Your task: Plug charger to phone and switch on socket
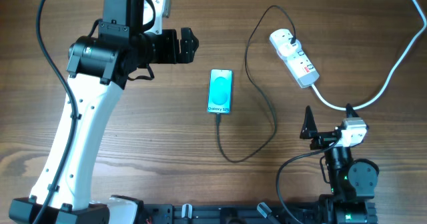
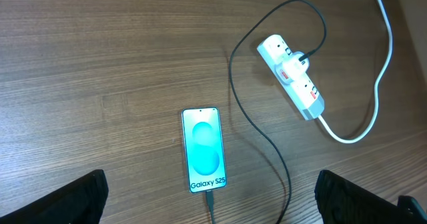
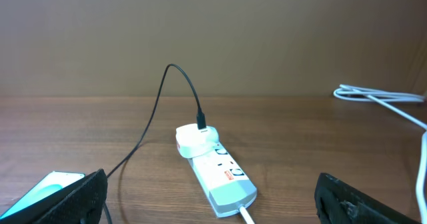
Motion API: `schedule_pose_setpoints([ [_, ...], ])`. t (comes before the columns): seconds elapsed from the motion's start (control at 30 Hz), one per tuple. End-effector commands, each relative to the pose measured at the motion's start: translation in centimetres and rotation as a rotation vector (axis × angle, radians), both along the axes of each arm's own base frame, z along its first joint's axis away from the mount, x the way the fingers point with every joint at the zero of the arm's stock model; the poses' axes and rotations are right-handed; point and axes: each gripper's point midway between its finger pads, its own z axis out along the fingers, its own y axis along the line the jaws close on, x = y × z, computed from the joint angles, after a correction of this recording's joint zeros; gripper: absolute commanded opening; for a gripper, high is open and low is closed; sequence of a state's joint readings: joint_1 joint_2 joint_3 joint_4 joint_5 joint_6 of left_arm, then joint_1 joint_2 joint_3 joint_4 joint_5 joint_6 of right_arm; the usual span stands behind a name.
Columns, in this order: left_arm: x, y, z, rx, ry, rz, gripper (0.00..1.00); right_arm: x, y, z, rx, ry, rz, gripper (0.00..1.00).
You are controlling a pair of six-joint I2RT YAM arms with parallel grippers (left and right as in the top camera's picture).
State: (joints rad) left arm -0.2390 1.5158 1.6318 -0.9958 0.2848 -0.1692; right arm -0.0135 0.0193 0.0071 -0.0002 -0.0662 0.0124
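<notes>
The phone point(image 1: 221, 91) lies flat mid-table, turquoise screen up; it also shows in the left wrist view point(image 2: 203, 149). The charger cable point(image 1: 257, 84) runs from a white plug on the socket point(image 1: 294, 57) in a loop to the phone's near end, where its tip point(image 2: 209, 199) sits in the port. The socket also shows in the left wrist view point(image 2: 291, 75) and the right wrist view point(image 3: 217, 171). My left gripper point(image 1: 189, 45) is open, high, left of the phone. My right gripper point(image 1: 309, 125) is open, near the front right, apart from the socket.
The socket's thick white cord point(image 1: 393, 64) curves off to the back right corner. The left arm's white body point(image 1: 73, 137) crosses the left side of the table. The right arm's base point(image 1: 347, 177) stands at the front right.
</notes>
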Motion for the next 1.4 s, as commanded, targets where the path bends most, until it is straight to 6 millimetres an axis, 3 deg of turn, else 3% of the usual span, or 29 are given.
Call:
schedule_pose_setpoints([
  [0.0,0.2,0.3,-0.1,0.005,0.0,0.004,1.0,-0.1,-0.4,0.2,-0.077,-0.016,-0.021,1.0],
  [1.0,0.2,0.3,-0.1,0.005,0.001,0.004,1.0,-0.1,-0.5,0.3,-0.012,-0.016,-0.025,1.0],
  [1.2,-0.8,3.4,-1.1,0.154,0.031,0.1,1.0,-0.1,-0.5,0.3,-0.012,-0.016,-0.025,1.0],
  [1.37,-1.9,4.4,-1.1,0.177,-0.061,0.093,1.0,-0.1,-0.5,0.3,-0.012,-0.016,-0.025,1.0],
])
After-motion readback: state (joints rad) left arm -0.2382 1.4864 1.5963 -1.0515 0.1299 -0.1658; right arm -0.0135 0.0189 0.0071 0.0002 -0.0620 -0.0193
